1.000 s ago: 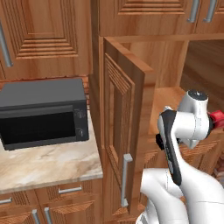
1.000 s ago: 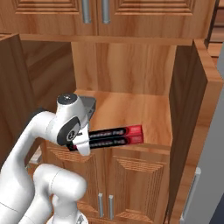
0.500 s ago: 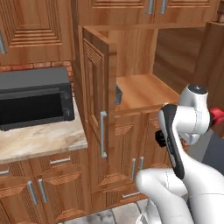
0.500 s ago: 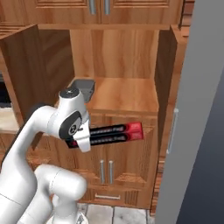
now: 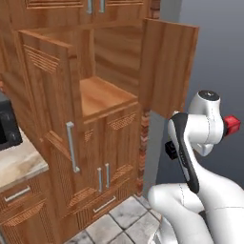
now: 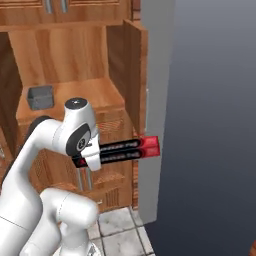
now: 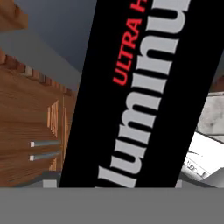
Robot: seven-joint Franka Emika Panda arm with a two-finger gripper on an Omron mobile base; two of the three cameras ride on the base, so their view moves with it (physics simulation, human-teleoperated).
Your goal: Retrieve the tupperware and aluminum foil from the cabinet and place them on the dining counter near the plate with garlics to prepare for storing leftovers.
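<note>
foil box (image 6: 122, 150) stuck out from the claw, claw itself visible, closed around it, tub (image 6: 40, 97) on cabinet (image 6: 75, 65) shelf, half behind arm

white arm folded upright, claw (image 6: 102, 152) level, closed around the foil box (image 6: 125, 149)

Aluminum foil (image 6: 125, 149): black-and-red box, held horizontal. Tupperware (image 6: 40, 97): grey tub on open cabinet (image 6: 75, 100) shelf.
</note>
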